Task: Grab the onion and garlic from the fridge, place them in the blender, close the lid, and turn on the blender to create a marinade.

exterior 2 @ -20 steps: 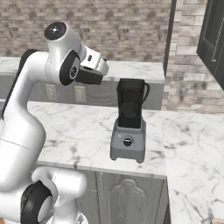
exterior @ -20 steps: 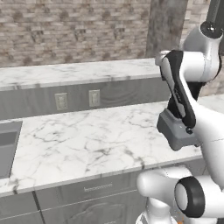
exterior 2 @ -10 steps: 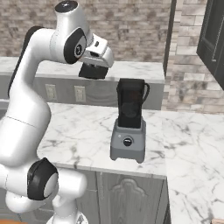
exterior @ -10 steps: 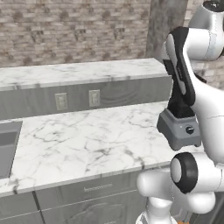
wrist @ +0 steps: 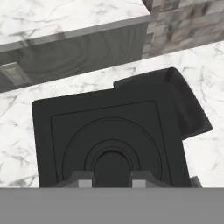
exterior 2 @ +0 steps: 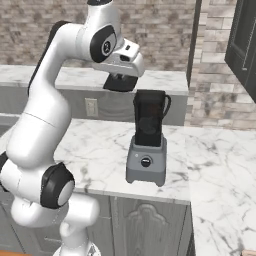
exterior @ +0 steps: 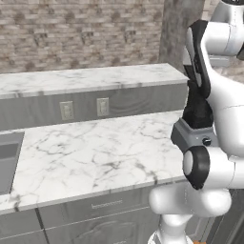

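The gripper (exterior 2: 120, 84) hangs just above and a little to the left of the blender (exterior 2: 147, 140) in the right base view, its fingers holding the blender's dark lid. In the hand view two small fingertips (wrist: 83, 178) rise at the bottom edge with a gap between them, so the jaws stand somewhat apart, and the lid's round knob shows between them; how wide they are is hard to judge from so little of them. Straight below sits the lid (wrist: 109, 140), a black square with raised rings at its middle, which is held in the gripper, not yet on the jar, with the jar's handle jutting to one side. The jar stands on its grey base (exterior: 190, 136) near the front of the marble counter (exterior: 90, 147), by the corner where a raised ledge (exterior: 86, 78) and brick wall run behind. No onion or garlic can be seen; whether they are inside the dark jar cannot be told. Judging by this, the step is carrying the held lid over to the jar to put it on. To do it well, centre the lid over the jar's opening, come down straight, and push gently so the tall jar does not tip.
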Robot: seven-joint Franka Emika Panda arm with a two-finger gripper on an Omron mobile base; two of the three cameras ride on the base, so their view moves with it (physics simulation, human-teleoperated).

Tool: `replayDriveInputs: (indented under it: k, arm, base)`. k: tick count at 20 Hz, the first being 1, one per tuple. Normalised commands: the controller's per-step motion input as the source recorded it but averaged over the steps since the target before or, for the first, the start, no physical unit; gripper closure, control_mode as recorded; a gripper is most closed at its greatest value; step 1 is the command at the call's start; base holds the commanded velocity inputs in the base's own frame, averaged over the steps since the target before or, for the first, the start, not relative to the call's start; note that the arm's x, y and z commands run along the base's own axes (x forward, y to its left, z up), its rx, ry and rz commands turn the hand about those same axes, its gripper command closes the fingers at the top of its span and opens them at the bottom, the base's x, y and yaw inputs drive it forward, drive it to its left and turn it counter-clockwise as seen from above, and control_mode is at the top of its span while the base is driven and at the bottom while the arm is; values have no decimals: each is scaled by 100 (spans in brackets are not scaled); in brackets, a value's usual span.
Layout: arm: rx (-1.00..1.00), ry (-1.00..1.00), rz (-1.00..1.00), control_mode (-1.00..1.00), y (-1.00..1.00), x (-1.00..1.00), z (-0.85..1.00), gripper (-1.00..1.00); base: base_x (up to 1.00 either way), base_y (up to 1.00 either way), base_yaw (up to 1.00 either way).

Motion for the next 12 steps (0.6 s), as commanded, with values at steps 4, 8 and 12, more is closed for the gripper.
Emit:
replayDriveInputs:
  k: [4, 8, 12]
  arm:
    - [2, 24, 0, -100, -39, 23, -1, 100]
    - [3, 23, 0, -100, -33, 31, 0, 100]
    - [0, 14, 0, -100, -11, 1, -4, 100]
  base:
    - [0, 0, 0]
    - [0, 0, 0]
    - [0, 0, 0]
